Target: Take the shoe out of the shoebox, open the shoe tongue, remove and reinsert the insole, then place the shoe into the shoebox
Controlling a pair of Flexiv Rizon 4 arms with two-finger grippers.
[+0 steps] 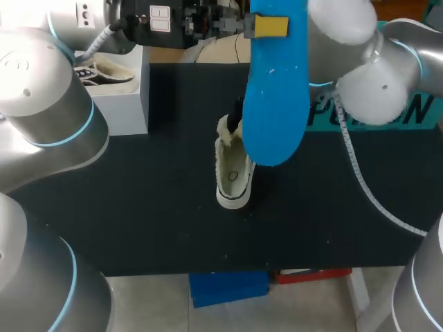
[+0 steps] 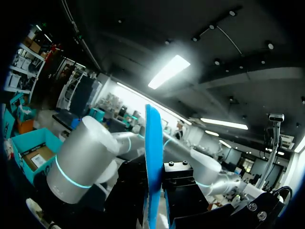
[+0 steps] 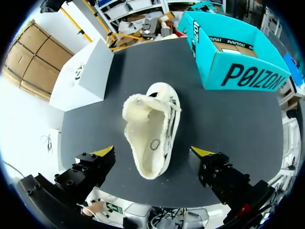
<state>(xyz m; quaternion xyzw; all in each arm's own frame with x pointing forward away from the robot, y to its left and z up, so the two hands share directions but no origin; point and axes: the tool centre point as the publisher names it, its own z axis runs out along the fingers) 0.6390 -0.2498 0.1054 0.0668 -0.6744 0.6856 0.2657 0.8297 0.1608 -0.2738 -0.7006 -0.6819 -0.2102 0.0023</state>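
So, shoe: it lay on the dark surface, out of its box, fleecy opening turned up, its long axis running from the far side toward the near edge.
Insole: blue, out of the shoe and held high above it, its length roughly in line with the shoe's length, its lower end over the shoe's mouth in the head view.
Left fingers: clamped on the insole's upper end. One yellow tip pressed on its face and the other was hidden behind it. From the left wrist the insole ran edge-on, straight out ahead.
Right fingers: spread wide and holding nothing, hovering above the shoe with one tip off each flank and touching neither. The line between the tips crossed the shoe's long axis.
White shoebox: well apart from the shoe, back toward the left arm's side, with a second shoe inside.
Teal box: on the shoe's other side, toward the right arm.
What the next move turned on: to my eye, reinserting. The insole had to come down lengthwise into the mouth below it. The left arm carried it, while the right arm's fingers were nearer the shoe and placed to steady it.
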